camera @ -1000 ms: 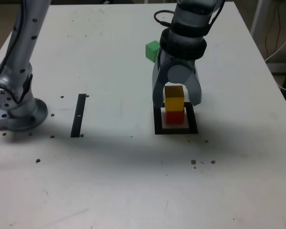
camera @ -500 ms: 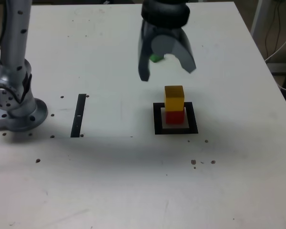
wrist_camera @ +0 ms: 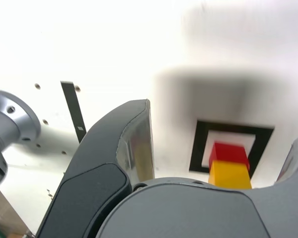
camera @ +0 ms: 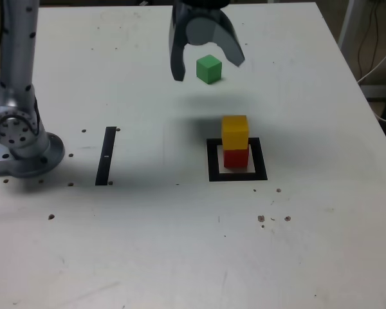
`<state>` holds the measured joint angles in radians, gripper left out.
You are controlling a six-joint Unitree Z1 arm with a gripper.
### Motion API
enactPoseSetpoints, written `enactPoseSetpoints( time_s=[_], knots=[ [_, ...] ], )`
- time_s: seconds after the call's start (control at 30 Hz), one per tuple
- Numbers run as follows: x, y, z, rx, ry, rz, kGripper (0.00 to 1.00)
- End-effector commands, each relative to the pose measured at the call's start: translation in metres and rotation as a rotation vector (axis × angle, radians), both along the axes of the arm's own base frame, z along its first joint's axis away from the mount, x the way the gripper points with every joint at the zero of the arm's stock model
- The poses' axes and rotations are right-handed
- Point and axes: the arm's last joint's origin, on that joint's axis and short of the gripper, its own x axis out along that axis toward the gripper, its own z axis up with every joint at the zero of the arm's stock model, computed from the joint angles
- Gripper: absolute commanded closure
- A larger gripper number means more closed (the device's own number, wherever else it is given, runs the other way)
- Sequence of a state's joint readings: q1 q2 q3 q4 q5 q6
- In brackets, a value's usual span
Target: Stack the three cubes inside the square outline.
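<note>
- Your yellow cube point(camera: 235, 132) is sitting on the red cube point(camera: 236, 159), inside the square outline point(camera: 258, 175).
- Your green cube point(camera: 209, 69) is lying on the desk point(camera: 141, 244), outside the outline.
- Your fingers point(camera: 208, 72) are hanging above the desk, spread wide, holding nothing.

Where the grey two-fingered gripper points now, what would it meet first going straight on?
Probably the white tabletop; the gripper seems aimed down at it. Its height is unclear, so I can't rule out clipping the green cube.
</note>
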<state>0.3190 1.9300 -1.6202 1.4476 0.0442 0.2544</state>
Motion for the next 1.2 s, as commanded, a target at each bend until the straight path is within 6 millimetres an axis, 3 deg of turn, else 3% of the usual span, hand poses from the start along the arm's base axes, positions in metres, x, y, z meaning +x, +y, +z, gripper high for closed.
enactPoseSetpoints(
  time_s=[0.0, 0.2, 0.7, 0.87, 1.17],
  knots=[
    [0.001, 0.013, -0.003, -0.002, 0.004, 0.008, 0.01],
    [0.001, 0.052, -0.008, -0.008, 0.002, 0.040, 0.01],
    [0.029, 0.132, -0.033, -0.010, 0.008, 0.071, 0.01],
    [0.032, 0.146, -0.038, -0.011, 0.012, 0.084, 0.01],
    [0.033, 0.148, -0.039, -0.018, 0.012, 0.113, 0.01]
  ],
)
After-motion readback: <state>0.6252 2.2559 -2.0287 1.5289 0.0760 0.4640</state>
